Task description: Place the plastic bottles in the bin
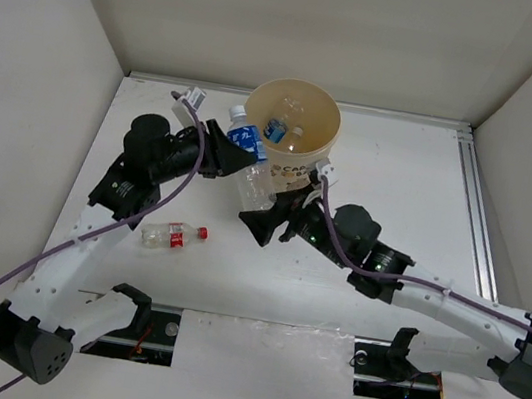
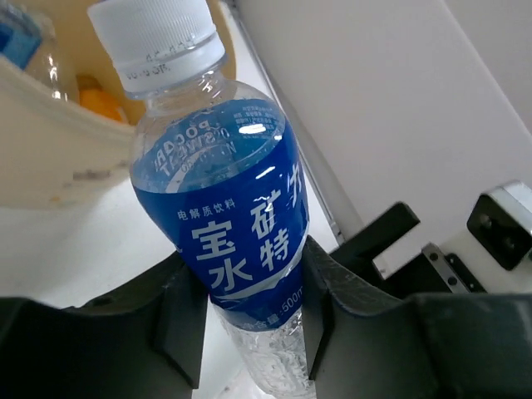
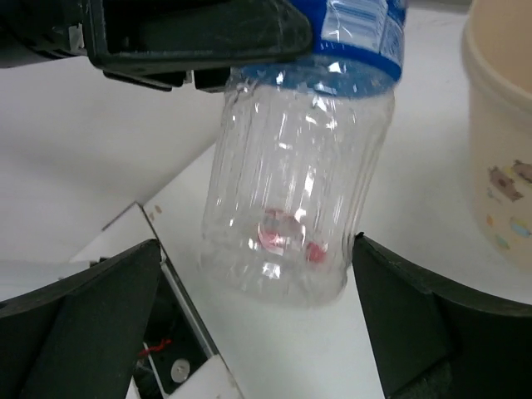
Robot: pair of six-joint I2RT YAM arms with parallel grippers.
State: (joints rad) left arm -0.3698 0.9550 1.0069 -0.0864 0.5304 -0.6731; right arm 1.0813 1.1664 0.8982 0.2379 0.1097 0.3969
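My left gripper (image 1: 230, 158) is shut on a clear bottle with a blue label (image 1: 245, 139) and a white cap, and holds it tilted in the air beside the bin (image 1: 315, 157). In the left wrist view the fingers (image 2: 187, 316) clamp the blue-label bottle (image 2: 237, 208) at mid-body. My right gripper (image 1: 266, 212) is open, its jaws on either side of this bottle's clear base (image 3: 287, 216) without touching it. The tan bin holds a blue-labelled bottle (image 1: 276, 130) and one with orange contents (image 2: 104, 104). A red-label bottle (image 1: 174, 236) lies on the table.
White walls close in the table on the left, back and right. A metal rail (image 1: 475, 223) runs along the right side. The bin's wall (image 3: 499, 166) stands close behind my right gripper. The left gripper's body (image 3: 199, 41) hangs just above the right jaws.
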